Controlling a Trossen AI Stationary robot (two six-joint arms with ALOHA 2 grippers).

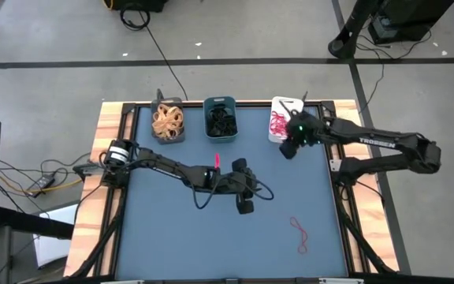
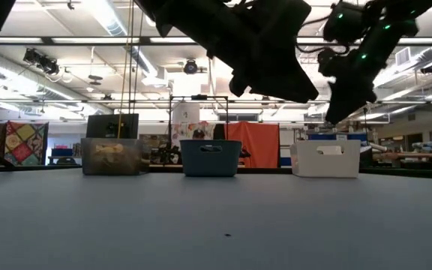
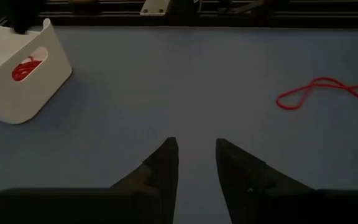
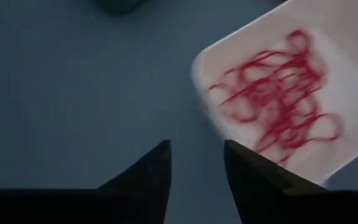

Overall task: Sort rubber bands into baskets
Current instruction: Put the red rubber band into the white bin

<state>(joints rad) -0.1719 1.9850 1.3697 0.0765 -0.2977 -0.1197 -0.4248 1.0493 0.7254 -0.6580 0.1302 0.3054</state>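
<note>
Left arm: reaches from its base at the table's left edge toward the table's middle, bent at the elbow and held well above the surface.
Left gripper (image 1: 245, 207): near the table's centre; its two dark fingers (image 3: 160, 171) stand slightly apart with a narrow gap between them — nothing sits in that gap.
Right arm: stretches from its base at the table's right edge toward the far right part of the table, forearm nearly straight.
Right gripper (image 1: 288, 151): raised above the surface, pointing down; its fingers (image 4: 148, 174) are parted — empty between them.
</note>
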